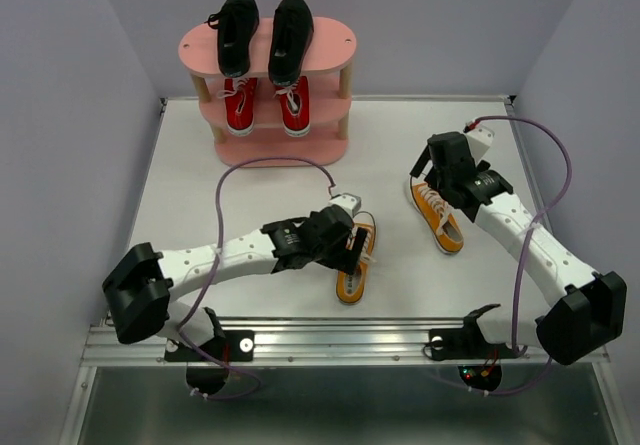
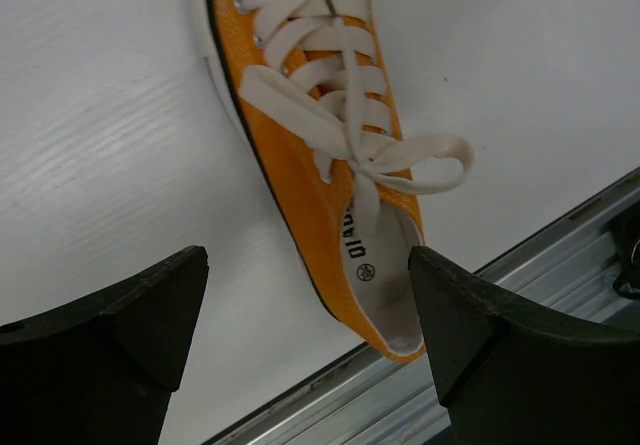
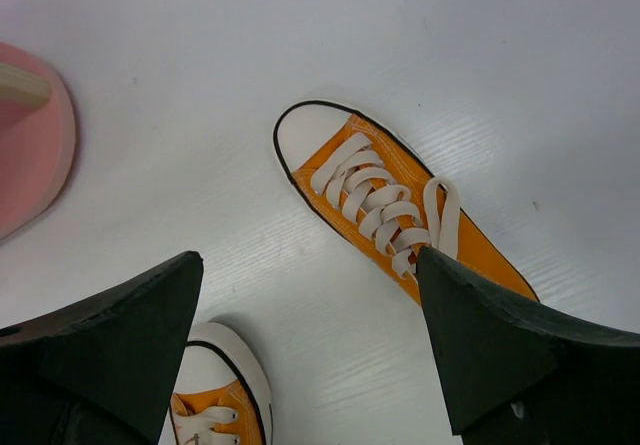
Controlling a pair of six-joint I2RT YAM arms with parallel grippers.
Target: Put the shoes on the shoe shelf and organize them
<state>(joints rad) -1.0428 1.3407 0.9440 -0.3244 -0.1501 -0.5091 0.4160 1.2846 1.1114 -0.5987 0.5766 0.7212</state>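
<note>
While black shoes (image 1: 238, 30) and red shoes (image 1: 239, 105) sit on the shelf (image 1: 335, 40), two orange shoes (image 1: 437, 213) lie unplaced on the table (image 1: 200, 185) below the wide-open, empty left gripper (image 2: 308, 265) and right gripper (image 3: 310, 265).

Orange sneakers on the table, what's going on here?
Two robot arms are putting shoes on the pink shelf. The black sneakers sit on top, the red sneakers one tier below. The left tool hangs open over one orange sneaker, the right tool over the other orange sneaker; both lie on the table, ungripped.
</note>
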